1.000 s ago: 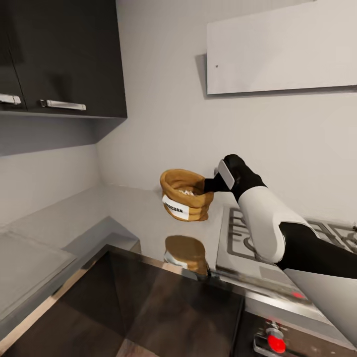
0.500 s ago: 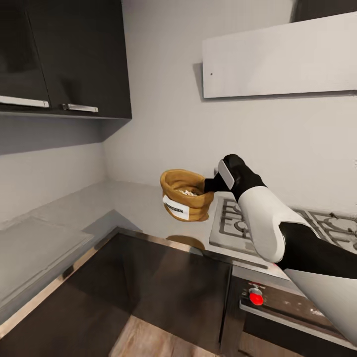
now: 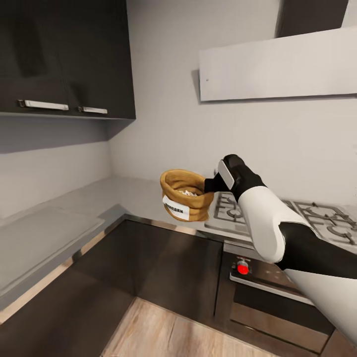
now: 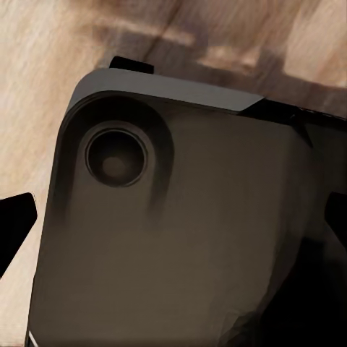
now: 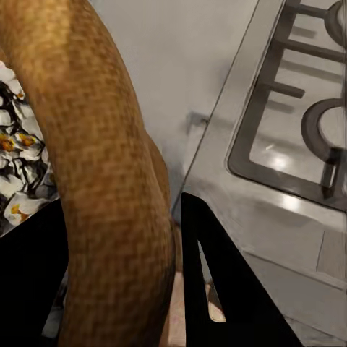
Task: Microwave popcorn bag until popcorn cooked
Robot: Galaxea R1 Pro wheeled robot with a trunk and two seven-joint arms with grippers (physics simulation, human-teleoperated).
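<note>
The right arm reaches forward and up from the lower right, white forearm angled toward the wall, wrist bent left. Its right gripper (image 3: 210, 185) is clenched on the rolled rim of the popcorn bag (image 3: 185, 201), one finger (image 5: 217, 289) outside the cloth, one inside. The bag hangs upright in the air, lifted clear of the bench (image 3: 119, 198), out in front of its front edge, with white popcorn (image 5: 18, 173) showing inside. Beyond lies the gas hob (image 3: 277, 215). I cannot tell the left gripper's state.
</note>
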